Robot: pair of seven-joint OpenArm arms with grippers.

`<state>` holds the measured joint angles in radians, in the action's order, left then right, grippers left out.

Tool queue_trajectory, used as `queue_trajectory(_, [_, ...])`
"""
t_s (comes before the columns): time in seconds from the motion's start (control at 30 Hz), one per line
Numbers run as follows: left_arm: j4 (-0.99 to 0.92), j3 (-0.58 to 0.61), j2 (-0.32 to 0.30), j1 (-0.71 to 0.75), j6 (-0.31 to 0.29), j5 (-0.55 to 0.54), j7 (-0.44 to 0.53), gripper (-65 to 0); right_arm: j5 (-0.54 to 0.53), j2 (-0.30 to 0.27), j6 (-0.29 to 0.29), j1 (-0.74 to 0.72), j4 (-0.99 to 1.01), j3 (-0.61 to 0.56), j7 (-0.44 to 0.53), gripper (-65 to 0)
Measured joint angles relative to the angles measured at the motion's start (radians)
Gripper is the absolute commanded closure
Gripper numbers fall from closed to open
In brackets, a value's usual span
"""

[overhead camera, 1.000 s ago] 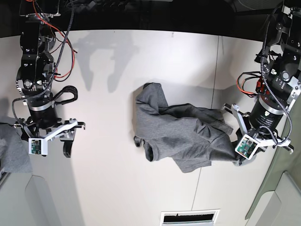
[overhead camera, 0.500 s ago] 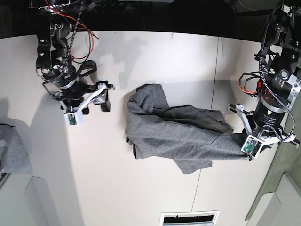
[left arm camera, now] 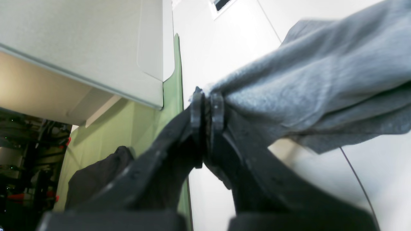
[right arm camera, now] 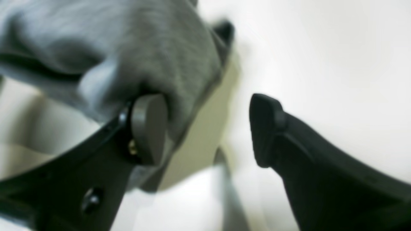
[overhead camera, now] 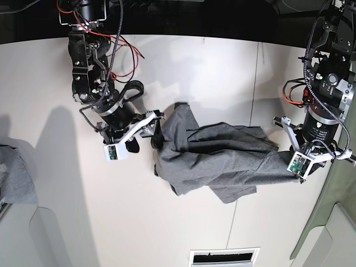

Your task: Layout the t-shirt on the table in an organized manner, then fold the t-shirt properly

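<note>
The heather-grey t-shirt lies crumpled and stretched sideways across the middle of the white table. My left gripper, at the right of the base view, is shut on the shirt's right end and holds it stretched out. The left wrist view shows its jaws pinched together on the grey fabric. My right gripper is open at the shirt's left edge. In the blurred right wrist view, the fabric drapes over one finger, while the other finger stands free.
A second grey cloth lies at the left edge. A vent slot is at the table's near edge. A dark seam crosses the tabletop. Green surface and a light bin border the table beyond my left gripper.
My right arm swung from the table's left side to the shirt's left edge, still open. My left gripper kept its grip while the shirt's right end was drawn out and its left side shifted.
</note>
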<state>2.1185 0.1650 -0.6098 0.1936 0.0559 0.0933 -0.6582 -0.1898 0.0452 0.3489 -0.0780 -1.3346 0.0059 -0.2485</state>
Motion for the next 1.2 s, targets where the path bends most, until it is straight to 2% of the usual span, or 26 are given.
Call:
queue_trajectory(0.1, [0.0,0.0,0.0,0.0,0.0,0.0,0.001,0.0,0.027,0.027,0.003,-0.033,0.043,-0.001,-0.005,-39.8])
queue_trajectory(0.13, [0.0,0.0,0.0,0.0,0.0,0.0,0.0,0.0,0.031,0.034,0.002,-0.044,0.07,-0.001,-0.006,-37.4])
queue_trajectory(0.27, [0.0,0.0,0.0,0.0,0.0,0.0,0.0,0.0,0.065,0.05,0.004,-0.102,0.219,-0.012,0.001,-10.9])
queue_trajectory(0.33, [0.0,0.0,0.0,0.0,0.0,0.0,0.001,0.0,0.084,0.05,0.008,-0.124,0.285,-0.014,0.047,0.0])
queue_trajectory(0.43, [0.0,0.0,0.0,0.0,0.0,0.0,0.0,0.0,0.137,0.048,0.011,-0.127,0.32,-0.013,0.167,0.0])
queue_trajectory(0.5, [0.0,0.0,0.0,0.0,0.0,0.027,0.001,0.0,0.181,0.048,0.011,-0.127,0.314,-0.013,0.209,0.0])
queue_trajectory(0.57, [0.0,-0.017,-0.003,0.0,0.0,0.038,0.01,0.0,0.211,0.049,0.012,-0.124,0.263,-0.004,0.211,0.0])
queue_trajectory(0.63, [0.0,-0.058,-0.019,0.003,0.026,0.034,0.035,0.0,0.241,0.049,0.018,-0.124,0.192,0.01,0.21,0.0])
queue_trajectory(0.77, [0.0,-0.202,-0.061,-0.003,0.033,0.0,0.064,0.0,0.251,0.021,0.032,-0.13,0.028,0.019,0.216,0.0])
queue_trajectory(0.87, [0.0,-0.314,-0.101,0.0,0.02,-0.079,0.069,0.0,0.243,-0.013,0.053,-0.13,-0.095,0.015,0.183,0.0])
queue_trajectory(1.0, [0.005,-0.442,-0.151,0.0,0.048,-0.074,0.052,0.0,0.238,-0.076,0.024,-0.13,-0.24,0.023,0.058,0.0])
queue_trajectory(1.07, [0.029,-0.479,-0.166,-0.002,0.051,-0.093,0.045,0.0,0.22,-0.099,0.02,-0.13,-0.297,0.026,0.014,0.0])
queue_trajectory(1.2, [0.099,-0.501,-0.171,-0.003,0.045,-0.172,0.045,0.0,0.179,-0.105,0.025,-0.129,-0.371,0.022,-0.037,0.0])
